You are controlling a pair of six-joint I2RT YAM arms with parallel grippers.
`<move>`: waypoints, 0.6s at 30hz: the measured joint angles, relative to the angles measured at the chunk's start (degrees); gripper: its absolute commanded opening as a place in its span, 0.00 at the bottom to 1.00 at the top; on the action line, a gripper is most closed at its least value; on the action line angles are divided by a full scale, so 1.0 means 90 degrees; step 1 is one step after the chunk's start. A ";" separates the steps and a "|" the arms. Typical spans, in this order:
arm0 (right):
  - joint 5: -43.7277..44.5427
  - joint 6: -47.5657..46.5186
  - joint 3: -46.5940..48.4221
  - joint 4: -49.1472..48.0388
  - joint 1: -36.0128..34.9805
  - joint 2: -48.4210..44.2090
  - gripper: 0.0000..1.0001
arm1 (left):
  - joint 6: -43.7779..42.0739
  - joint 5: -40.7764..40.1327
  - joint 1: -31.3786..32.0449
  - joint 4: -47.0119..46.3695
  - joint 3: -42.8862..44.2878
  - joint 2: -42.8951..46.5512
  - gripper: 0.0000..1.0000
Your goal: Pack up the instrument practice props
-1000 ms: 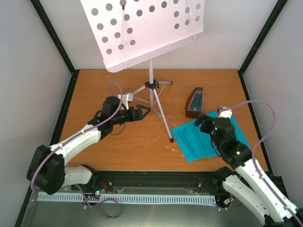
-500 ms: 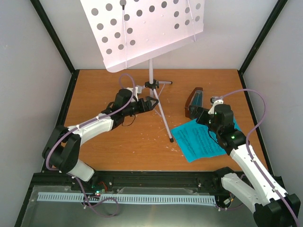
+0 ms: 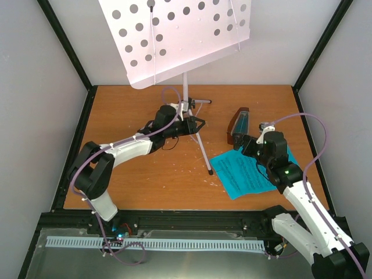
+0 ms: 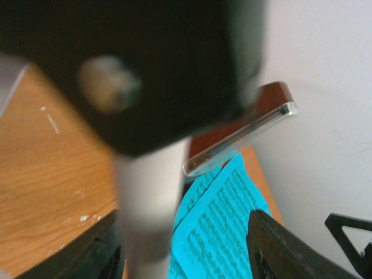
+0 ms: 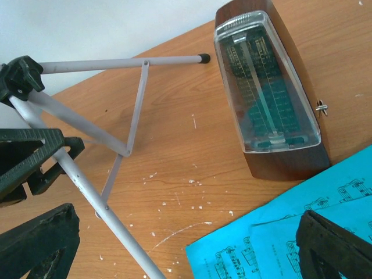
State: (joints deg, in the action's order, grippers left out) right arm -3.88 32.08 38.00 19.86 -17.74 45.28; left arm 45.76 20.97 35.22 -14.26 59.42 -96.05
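Note:
The silvery music stand (image 3: 180, 35) stands at the back centre, its perforated desk high over the tripod. My left gripper (image 3: 196, 125) is open astride the upper part of the front tripod leg (image 4: 148, 203). The leg lies against one finger, with a gap to the other. The brown metronome (image 3: 239, 126) stands upright to the right, clear cover facing front. The cyan sheet-music pages (image 3: 244, 174) lie just in front of it. My right gripper (image 3: 244, 142) hovers open over the pages' far corner, near the metronome's base, holding nothing.
The tripod's other legs spread left and right from the hub (image 3: 186, 104), and the front leg's foot (image 3: 210, 172) rests near the pages' left corner. White walls and black frame posts close in the wooden table (image 3: 116, 174) on three sides.
My left arm has reached right to the stand, and its jaws have narrowed around the front leg. My right gripper has moved toward the metronome.

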 measured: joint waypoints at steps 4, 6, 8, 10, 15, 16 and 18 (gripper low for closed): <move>0.0017 0.0012 -0.0027 0.0022 0.0002 0.0034 1.00 | -0.0087 -0.0204 0.0158 0.0146 0.0240 -0.0143 0.35; 0.0027 0.0010 -0.0027 0.0024 0.0005 0.0061 1.00 | -0.0080 -0.0306 0.0194 0.0185 0.0240 -0.0158 0.25; 0.0029 0.0012 -0.0027 0.0032 0.0005 0.0095 1.00 | -0.0075 -0.0372 0.0214 0.0231 0.0240 -0.0175 0.14; 0.0034 0.0012 -0.0027 0.0039 0.0005 0.0097 1.00 | -0.0182 -0.0410 0.0214 0.0284 0.0238 -0.0189 0.06; 0.0027 0.0007 -0.0027 0.0068 0.0005 0.0078 1.00 | -0.0568 -0.0546 0.0250 0.0352 0.0131 -0.0053 0.00; 0.0027 0.0007 -0.0027 0.0080 0.0005 0.0058 1.00 | -0.0602 -0.0532 0.0250 0.0359 0.0022 0.0051 0.00; 0.0024 -0.0015 -0.0027 0.0117 0.0005 -0.0015 1.00 | -0.0726 -0.0408 0.0216 0.0430 -0.0279 0.0362 0.00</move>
State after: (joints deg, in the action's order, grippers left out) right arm -3.66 31.94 37.76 20.91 -17.69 45.15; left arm 39.22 17.30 37.17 -10.39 56.90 -92.79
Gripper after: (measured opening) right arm 0.998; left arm 0.130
